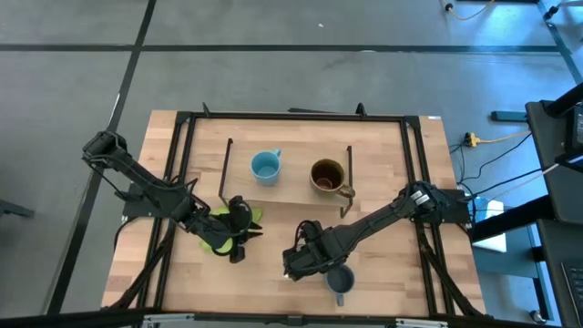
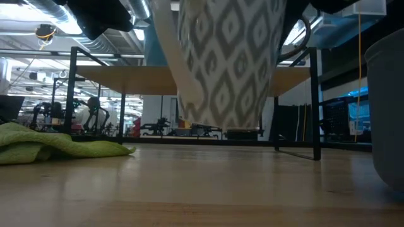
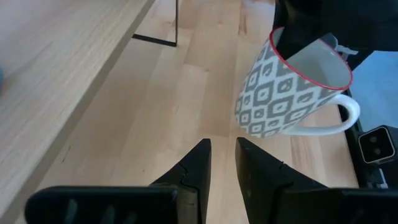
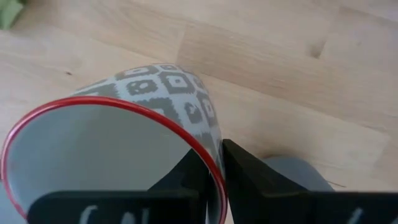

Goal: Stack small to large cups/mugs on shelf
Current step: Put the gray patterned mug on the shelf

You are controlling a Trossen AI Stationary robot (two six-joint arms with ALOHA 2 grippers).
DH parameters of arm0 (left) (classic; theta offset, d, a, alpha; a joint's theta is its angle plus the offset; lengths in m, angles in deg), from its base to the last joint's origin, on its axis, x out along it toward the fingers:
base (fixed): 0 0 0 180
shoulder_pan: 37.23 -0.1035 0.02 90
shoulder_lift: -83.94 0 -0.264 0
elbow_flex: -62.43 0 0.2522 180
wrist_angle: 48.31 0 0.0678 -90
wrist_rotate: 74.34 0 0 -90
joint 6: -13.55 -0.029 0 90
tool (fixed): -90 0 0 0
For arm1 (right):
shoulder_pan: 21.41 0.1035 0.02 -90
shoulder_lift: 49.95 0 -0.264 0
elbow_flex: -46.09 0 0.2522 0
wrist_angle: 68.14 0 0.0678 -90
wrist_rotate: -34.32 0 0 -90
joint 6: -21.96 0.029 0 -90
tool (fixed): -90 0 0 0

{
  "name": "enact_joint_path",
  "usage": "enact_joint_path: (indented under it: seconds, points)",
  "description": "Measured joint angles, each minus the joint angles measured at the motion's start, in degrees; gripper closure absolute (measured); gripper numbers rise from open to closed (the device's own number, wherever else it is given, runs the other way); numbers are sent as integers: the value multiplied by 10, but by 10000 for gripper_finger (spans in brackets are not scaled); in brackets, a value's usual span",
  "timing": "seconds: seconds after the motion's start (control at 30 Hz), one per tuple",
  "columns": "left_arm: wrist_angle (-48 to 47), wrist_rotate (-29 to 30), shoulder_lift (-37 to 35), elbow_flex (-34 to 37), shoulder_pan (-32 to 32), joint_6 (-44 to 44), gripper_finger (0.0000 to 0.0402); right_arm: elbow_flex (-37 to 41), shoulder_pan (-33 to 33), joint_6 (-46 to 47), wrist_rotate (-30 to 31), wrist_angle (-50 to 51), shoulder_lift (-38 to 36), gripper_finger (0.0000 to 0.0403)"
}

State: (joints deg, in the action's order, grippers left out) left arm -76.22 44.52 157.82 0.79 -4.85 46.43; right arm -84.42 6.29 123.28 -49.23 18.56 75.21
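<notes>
Right gripper (image 4: 211, 168) clamps the rim of a patterned white mug (image 3: 280, 87) with a red lip, holding it tilted just off the table (image 1: 273, 282), its inside bare, beside one grey-blue mug (image 1: 340, 282) standing at the near edge. Left gripper (image 3: 222, 163) hangs unclenched and holding nothing over the green cloth (image 1: 221, 230). Farther back, the shelf (image 1: 291, 187) carries one light blue mug (image 1: 265, 168) and one brown mug (image 1: 328, 177) with a dark inside.

No lettering, brand, number or sign can be read anywhere in these views. The patterned mug (image 3: 292, 93) carries only a grey-and-white diamond print and a red rim, no words. The light blue mug (image 1: 265, 168), brown mug (image 1: 328, 176) and wooden shelf (image 1: 291, 187) bear no legible markings.
</notes>
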Motion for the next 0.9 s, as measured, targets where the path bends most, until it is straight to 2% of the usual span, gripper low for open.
enact_joint_path:
  seconds: [0.23, 0.43, 0.9]
  points:
    - [-2, -6, 0, 0, 0, 13, 333, 0, -4, 3, -29, -5, 5, 357]
    - [-4, -16, 0, 0, 0, 16, 333, 0, -18, 1, -95, -9, 5, 357]
    - [-18, -64, 0, 0, -14, 45, 333, -15, -44, -36, -94, -24, 5, 357]
